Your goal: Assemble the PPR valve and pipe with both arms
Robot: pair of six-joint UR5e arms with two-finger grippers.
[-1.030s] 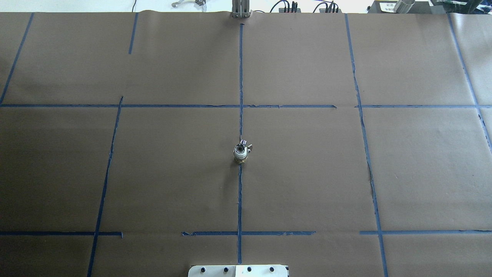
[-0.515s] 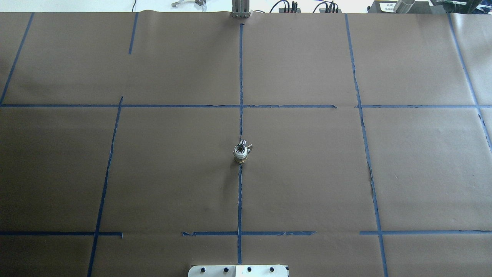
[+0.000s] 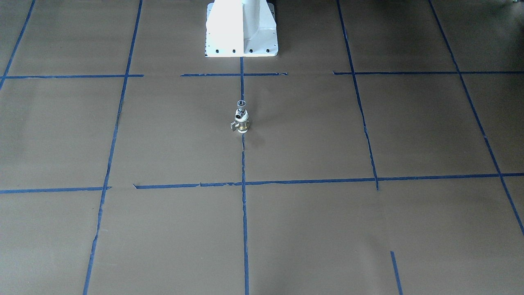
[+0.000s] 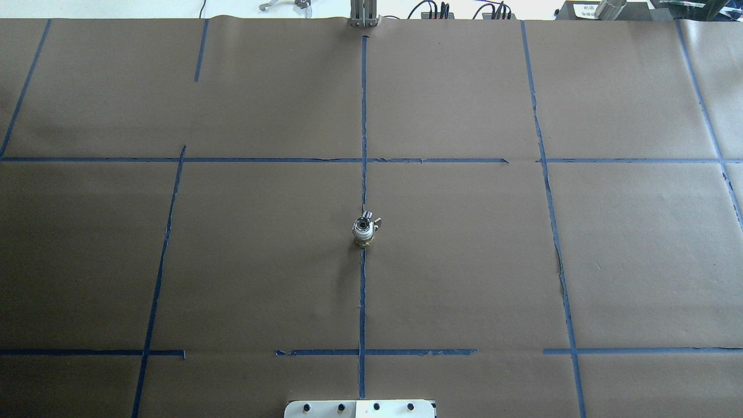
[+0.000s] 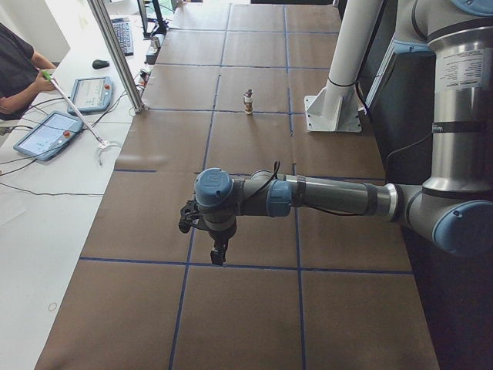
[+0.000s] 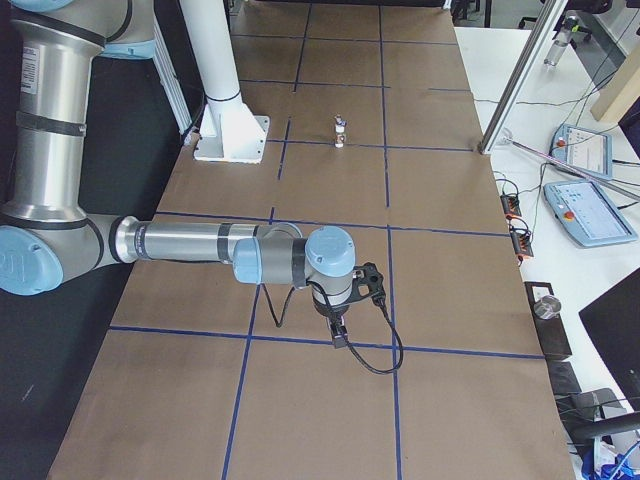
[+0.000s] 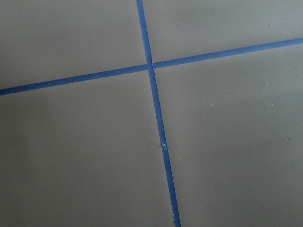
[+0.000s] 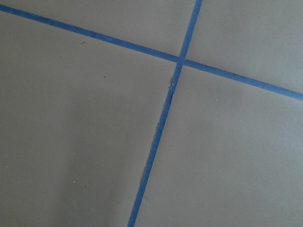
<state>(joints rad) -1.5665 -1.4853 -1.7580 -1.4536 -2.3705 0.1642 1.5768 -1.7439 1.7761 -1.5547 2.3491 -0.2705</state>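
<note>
The valve is standing upright near the middle of the tabletop, on the centre tape line and a little in front of the robot base. The pipe is sitting on top of it, touching it, with its round open end pointing up. The two are looking like one small stack, so I am judging that the joining step is already made and the task is at its end or very near it. How firmly the pipe is seated, you cannot tell from here; the parts are too small.

The left gripper is hanging clear of the tabletop, well apart from the stack, toward the robot's left end. The right gripper is doing the same toward the right end. Neither is holding anything, as far as I am seeing. Whether the jaws are apart or together, I cannot tell: only the side views are showing them, and both wrist cameras are showing only bare tabletop and tape.

If the joint is needing more work, you are facing a long reach to the centre with both arms: one clamping the valve body clear of its side handle, the other taking the pipe.
</note>
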